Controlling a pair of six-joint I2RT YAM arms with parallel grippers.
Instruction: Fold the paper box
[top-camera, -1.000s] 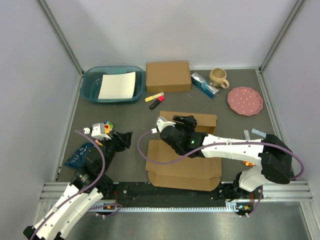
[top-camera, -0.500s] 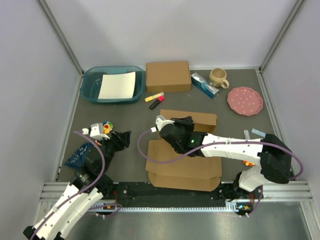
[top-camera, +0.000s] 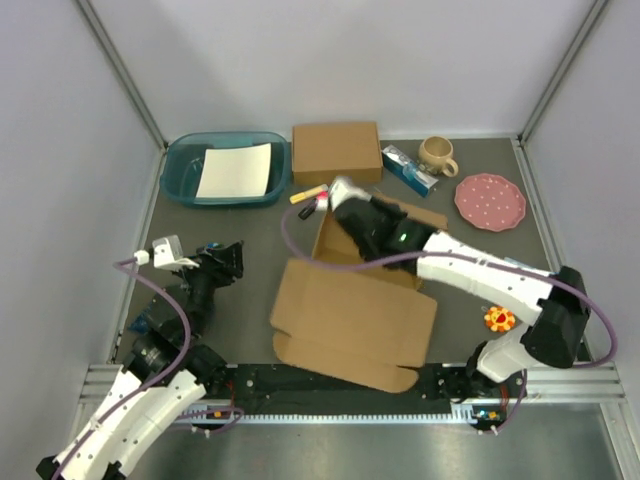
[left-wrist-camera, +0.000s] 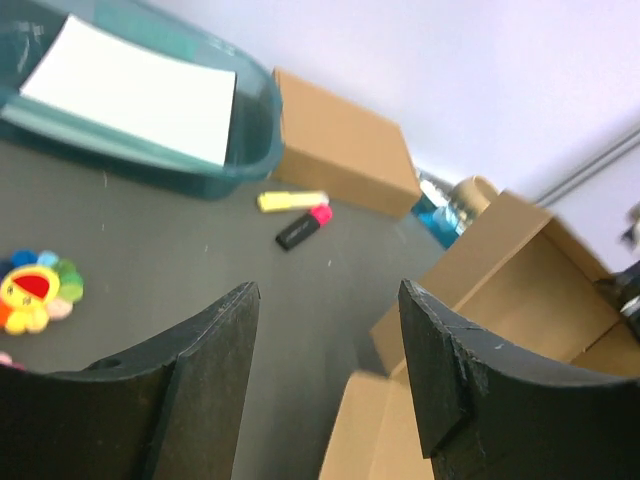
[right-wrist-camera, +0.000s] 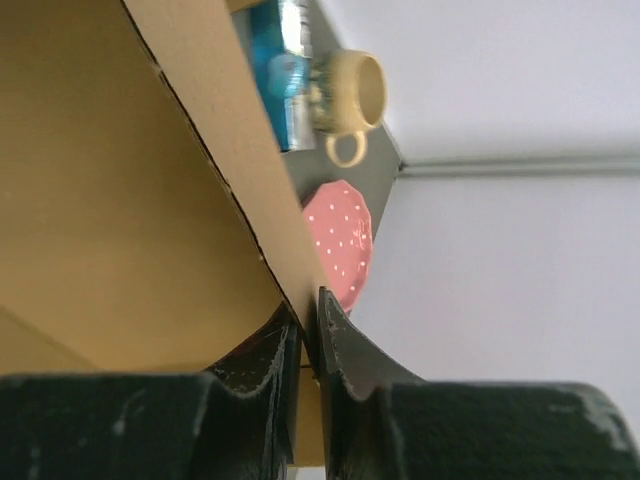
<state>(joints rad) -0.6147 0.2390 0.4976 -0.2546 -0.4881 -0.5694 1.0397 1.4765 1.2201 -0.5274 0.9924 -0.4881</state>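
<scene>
Right jaws: I am pinching them almost shut on the thin rim of a raised panel of the paper box (top-camera: 350, 320), upper centre of the top view.
Left jaws: I am holding them part open on nothing, hovering at the left of the frame, apart from the cardboard.
Paper box: it is lying skewed across the middle of the table (top-camera: 250, 225), far panel standing up, near flaps reaching towards the bottom edge.
Step in hand: by my reading, I am raising the far panel along its crease.
Doing it well: I should be swinging the panel about the crease, not dragging the sheet. Pressing my left jaws on the flat part would likely be steadying it.
Edges: my grip is sitting right at the panel's rim, so a slip seems possible. The near flaps are lying close to the table's front edge.
Open room: bare table is showing left of the sheet. Above, the markers (top-camera: 304, 196) are lying just beside the panel and the smaller cardboard box (top-camera: 336, 152) is standing behind them.
</scene>
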